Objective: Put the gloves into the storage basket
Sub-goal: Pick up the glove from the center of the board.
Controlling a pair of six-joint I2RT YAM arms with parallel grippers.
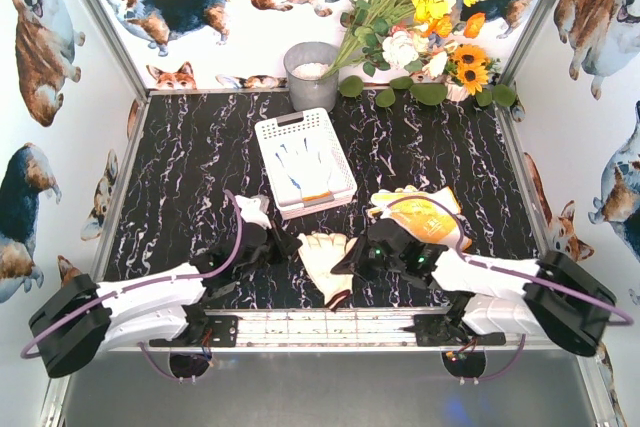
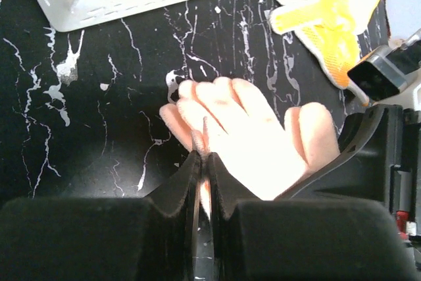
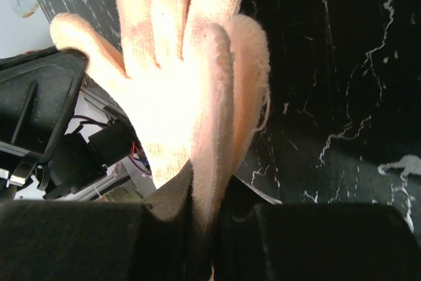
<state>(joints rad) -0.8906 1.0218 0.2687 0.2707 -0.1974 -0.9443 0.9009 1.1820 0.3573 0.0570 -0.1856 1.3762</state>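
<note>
A cream glove (image 1: 325, 257) lies spread between both grippers at the near middle of the table. My left gripper (image 1: 291, 246) is shut on its left edge; in the left wrist view the jaws (image 2: 204, 156) pinch the glove (image 2: 253, 146) at its side. My right gripper (image 1: 350, 257) is shut on the other side; in the right wrist view the glove (image 3: 177, 90) runs up from the closed gripper (image 3: 209, 185). The white storage basket (image 1: 276, 129) stands behind, with a blue-palmed white glove (image 1: 305, 169) inside. Yellow gloves (image 1: 432, 213) lie to the right, one also in the left wrist view (image 2: 329, 11).
A grey round pot (image 1: 310, 75) and a bunch of flowers (image 1: 420, 17) stand at the back wall. The basket's corner (image 2: 79, 4) shows at the top of the left wrist view. The metal rail (image 1: 320, 325) runs along the near edge.
</note>
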